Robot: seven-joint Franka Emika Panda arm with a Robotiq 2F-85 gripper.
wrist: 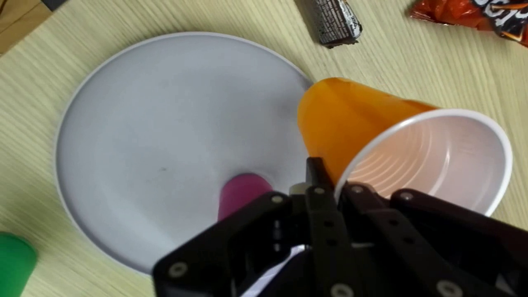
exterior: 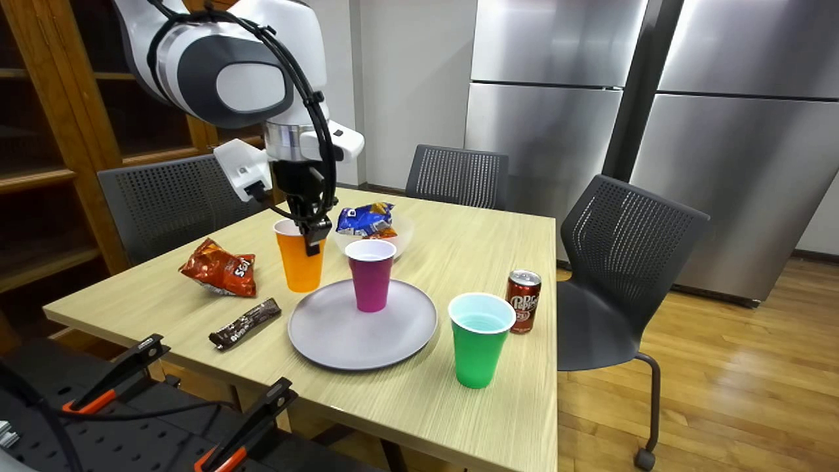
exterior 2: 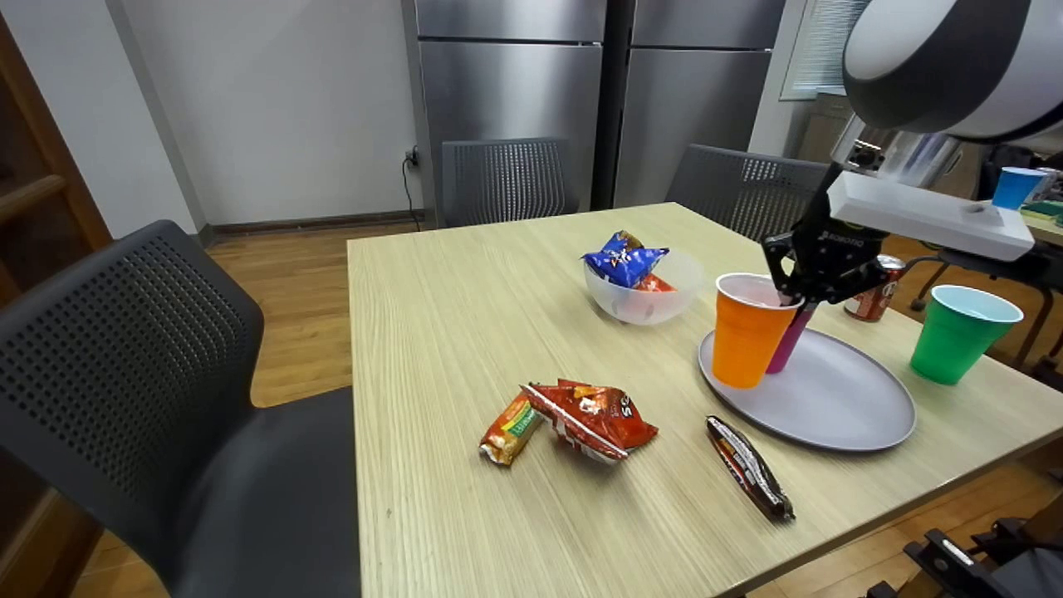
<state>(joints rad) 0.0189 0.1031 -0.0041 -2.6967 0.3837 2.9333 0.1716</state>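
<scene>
Tool [exterior: 312,242] against orange cup [exterior: 298,263]

Cup [exterior: 372,282] on plate [exterior: 354,341] — bar [exterior: 246,324] beside

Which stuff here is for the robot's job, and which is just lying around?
For the job, it seems:
orange cup
gripper, pinching that cup's rim

Probably just lying around:
gray plate with the purple cup on it
green cup
soda can
bowl with snack bags
red chip bag
dark bar
gold-wrapped bar
</scene>
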